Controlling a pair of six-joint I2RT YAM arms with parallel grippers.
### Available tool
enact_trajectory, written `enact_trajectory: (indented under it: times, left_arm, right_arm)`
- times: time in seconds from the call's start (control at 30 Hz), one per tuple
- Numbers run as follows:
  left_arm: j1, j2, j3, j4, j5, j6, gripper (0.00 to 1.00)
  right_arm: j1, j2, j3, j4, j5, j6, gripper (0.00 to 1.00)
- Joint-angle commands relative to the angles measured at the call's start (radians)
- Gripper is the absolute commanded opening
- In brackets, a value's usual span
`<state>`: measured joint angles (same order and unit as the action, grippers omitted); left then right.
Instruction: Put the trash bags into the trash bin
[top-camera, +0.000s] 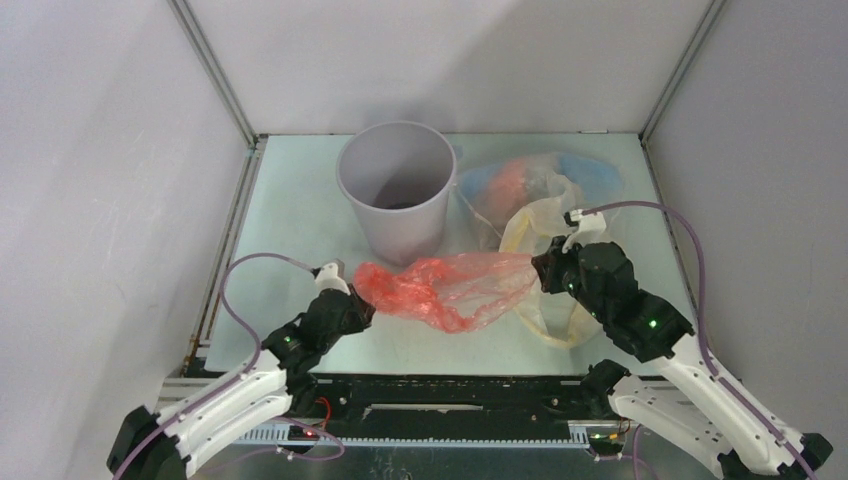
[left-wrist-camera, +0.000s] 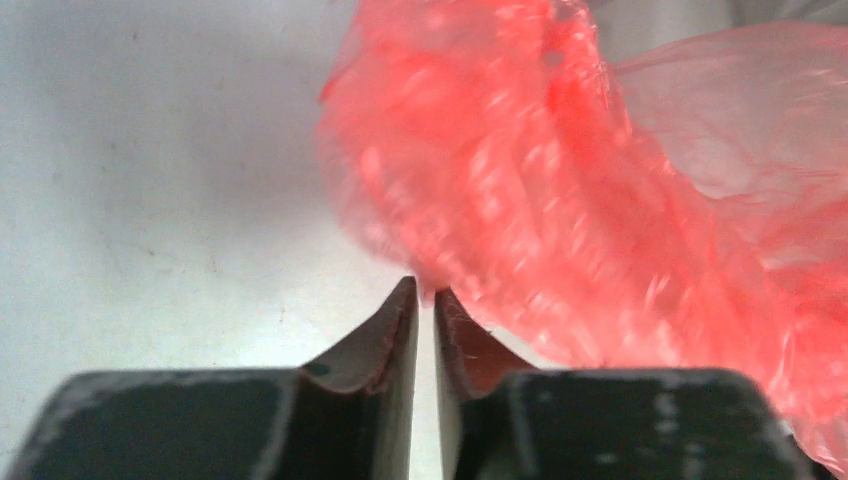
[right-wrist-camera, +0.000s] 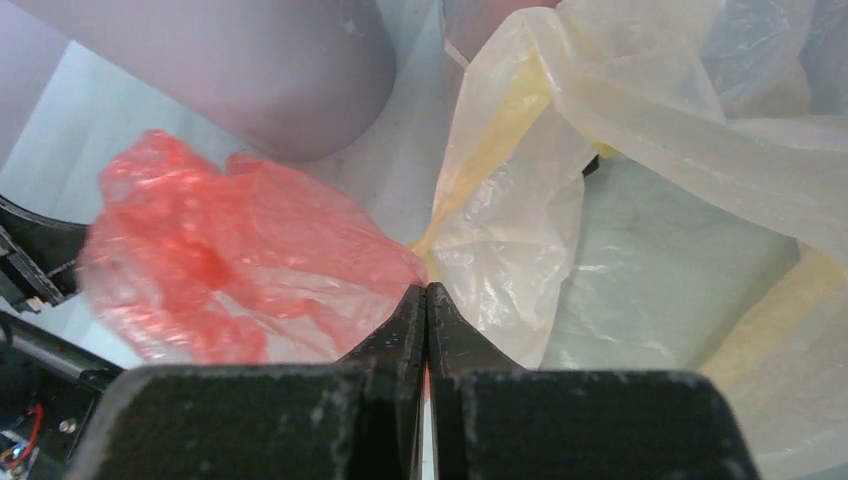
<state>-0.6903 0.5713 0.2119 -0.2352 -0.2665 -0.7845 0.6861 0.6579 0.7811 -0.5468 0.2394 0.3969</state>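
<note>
The red-pink trash bag (top-camera: 440, 290) hangs between my two grippers, in front of the light-grey trash bin (top-camera: 395, 185). My left gripper (top-camera: 363, 302) is at its left end; in the left wrist view the gripper (left-wrist-camera: 425, 292) is closed to a narrow slit, with the bag's edge (left-wrist-camera: 560, 200) loose just beyond the tips. My right gripper (top-camera: 541, 268) is shut on the bag's right end (right-wrist-camera: 230, 260), pink film showing between the pressed jaws (right-wrist-camera: 427, 292). The pale yellow bag (top-camera: 535, 225) lies right beside it (right-wrist-camera: 520, 220). The bin (right-wrist-camera: 250, 70) stands upright.
A heap with the light blue bag (top-camera: 590, 170) and more red and yellow plastic lies right of the bin by the back wall. Grey walls close in the table (top-camera: 290, 220) on three sides. My left arm (right-wrist-camera: 30, 260) shows in the right wrist view.
</note>
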Motion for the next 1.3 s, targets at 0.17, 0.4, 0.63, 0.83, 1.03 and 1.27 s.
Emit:
enact_trajectory:
  times: [0.17, 0.4, 0.63, 0.83, 1.03, 1.27]
  left_arm:
    - [0.007, -0.176, 0.221, -0.168, 0.168, 0.004, 0.69]
    - [-0.098, -0.021, 0.271, 0.009, 0.285, 0.018, 0.66]
    - [-0.222, 0.281, 0.401, 0.088, 0.241, 0.07, 0.67]
    - [-0.256, 0.386, 0.47, 0.088, 0.184, 0.066, 0.88]
    - [-0.259, 0.386, 0.448, 0.089, 0.143, 0.032, 0.96]
    - [-0.259, 0.429, 0.401, 0.099, 0.078, 0.026, 0.85]
  right_arm:
    - [0.008, 0.053, -0.01, 0.093, -0.192, -0.01, 0.0]
    - [0.067, 0.096, -0.01, 0.132, -0.22, -0.012, 0.0]
    - [0.083, 0.036, -0.009, 0.115, -0.226, -0.011, 0.0]
    - [0.085, -0.073, 0.033, 0.056, -0.28, -0.023, 0.0]
    - [0.086, -0.151, 0.053, 0.011, -0.306, -0.021, 0.0]
    - [0.086, -0.159, 0.069, -0.004, -0.299, -0.012, 0.0]
